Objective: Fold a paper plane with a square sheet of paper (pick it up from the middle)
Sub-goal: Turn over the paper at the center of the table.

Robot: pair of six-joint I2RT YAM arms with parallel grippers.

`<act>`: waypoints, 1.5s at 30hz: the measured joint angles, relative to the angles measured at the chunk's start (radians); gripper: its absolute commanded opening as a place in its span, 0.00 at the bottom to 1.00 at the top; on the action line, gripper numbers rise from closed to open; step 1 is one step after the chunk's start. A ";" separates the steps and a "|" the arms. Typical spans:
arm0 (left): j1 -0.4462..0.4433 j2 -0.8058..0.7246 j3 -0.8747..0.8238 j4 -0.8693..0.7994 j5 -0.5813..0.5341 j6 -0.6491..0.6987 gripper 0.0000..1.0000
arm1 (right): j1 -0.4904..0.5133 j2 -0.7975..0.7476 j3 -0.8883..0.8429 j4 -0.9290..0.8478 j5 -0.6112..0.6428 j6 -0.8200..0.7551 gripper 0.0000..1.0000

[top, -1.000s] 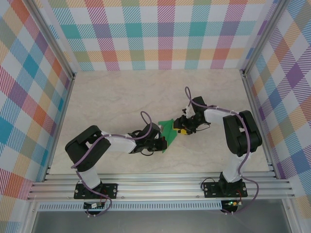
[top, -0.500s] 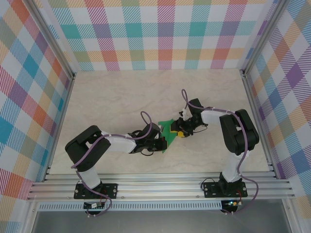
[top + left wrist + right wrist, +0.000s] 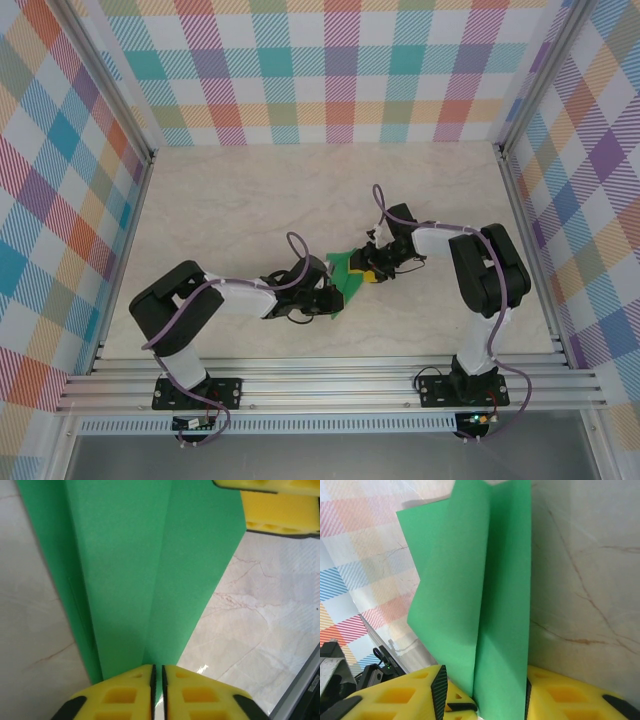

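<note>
**Top external view.** The folded green paper sheet point(image 3: 343, 272) sits about mid-table, and the marble-patterned tabletop point(image 3: 230, 200) extends on every side of it. The left gripper point(image 3: 328, 298) meets the sheet at its near-left end. The right gripper point(image 3: 368, 272) meets it at its far-right side. The sheet bridges the two grippers. How far either pair of jaws is open cannot be told from this height.

**Left wrist view.** The sheet point(image 3: 150, 570) runs away from the camera as a long green panel with one straight crease down its length. The left gripper point(image 3: 157, 690) is at the sheet's near end. Its yellow fingers point(image 3: 120, 697) are drawn together to a thin slit, and the sheet's creased end enters that slit but is not pinched there. At the sheet's far right corner are the yellow fingers point(image 3: 272, 510) of the right gripper. Bare tabletop point(image 3: 260, 615) lies to the right of the sheet.

**Right wrist view.** The sheet point(image 3: 485, 595) lies with its broad face up, folded along a lengthwise crease. Its near end is set between the jaws of the right gripper point(image 3: 485, 700). The yellow fingers point(image 3: 405, 697) stand partway apart, one on each side of the sheet. The black pad to the right of the sheet lies against its edge. The pad to the left sits just beside the fold. Whether the pads press the sheet cannot be told. Tabletop point(image 3: 580, 580) lies to the right of the sheet.
</note>
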 measured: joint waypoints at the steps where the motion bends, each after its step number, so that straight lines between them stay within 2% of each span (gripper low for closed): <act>1: 0.000 -0.011 -0.004 -0.005 -0.001 -0.002 0.22 | -0.001 0.001 0.000 0.000 0.000 0.000 0.40; 4: 0.001 -0.051 -0.014 -0.026 -0.003 -0.003 0.26 | -0.001 0.002 0.000 0.000 0.000 0.000 0.40; 10: 0.020 -0.098 -0.015 -0.047 -0.023 -0.002 0.25 | -0.001 0.001 0.000 0.004 -0.010 0.001 0.44; 18: 0.044 -0.090 -0.010 -0.067 -0.029 0.012 0.14 | -0.001 -0.002 0.000 0.007 -0.015 0.005 0.47; 28: 0.044 -0.019 0.008 -0.070 -0.029 0.012 0.08 | 0.005 -0.003 -0.002 0.019 -0.018 0.025 0.49; 40: 0.044 -0.016 0.009 -0.069 -0.029 0.007 0.07 | 0.080 0.009 -0.002 0.086 -0.030 0.023 0.35; 45: 0.044 -0.016 0.009 -0.069 -0.029 0.003 0.07 | 0.085 0.009 -0.002 0.089 -0.019 0.025 0.23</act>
